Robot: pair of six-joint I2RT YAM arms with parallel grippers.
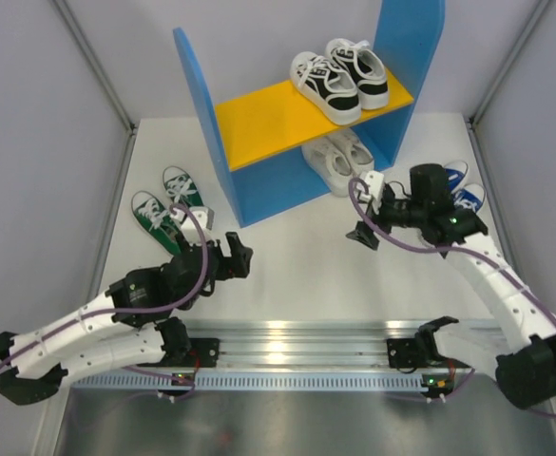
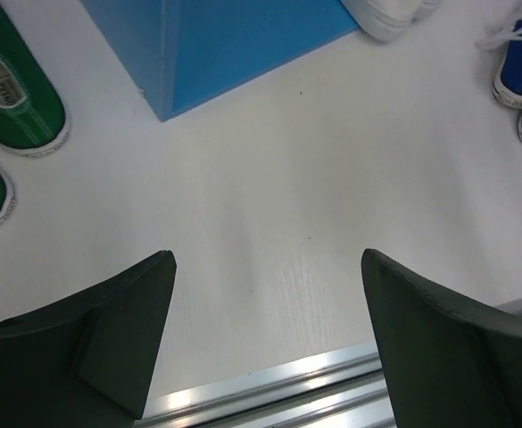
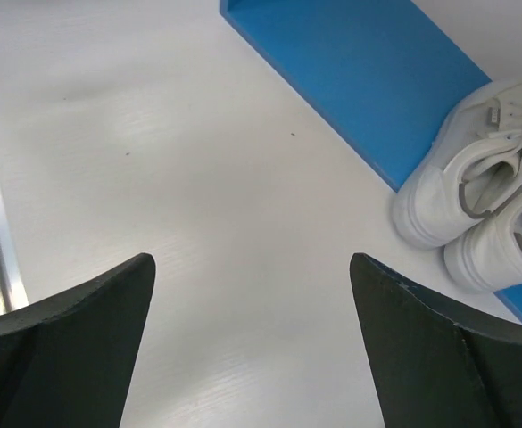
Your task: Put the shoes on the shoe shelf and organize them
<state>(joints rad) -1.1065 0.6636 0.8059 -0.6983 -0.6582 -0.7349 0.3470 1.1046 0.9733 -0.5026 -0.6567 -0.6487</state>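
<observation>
Left jaws and right jaws stand released, grasping nothing, over the tabletop (image 1: 297,275). White shoes (image 1: 339,157) sit inside the shoe shelf (image 1: 209,123) under its board; green shoes (image 1: 181,185) lie at its 8 o'clock, blue shoes (image 1: 469,195) at 4 o'clock.

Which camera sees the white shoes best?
The right wrist view: the white shoes show large at right, heels and laces clear. The top view shows them small, partly under the yellow board. The left wrist view catches only white heels at its top edge.
</observation>
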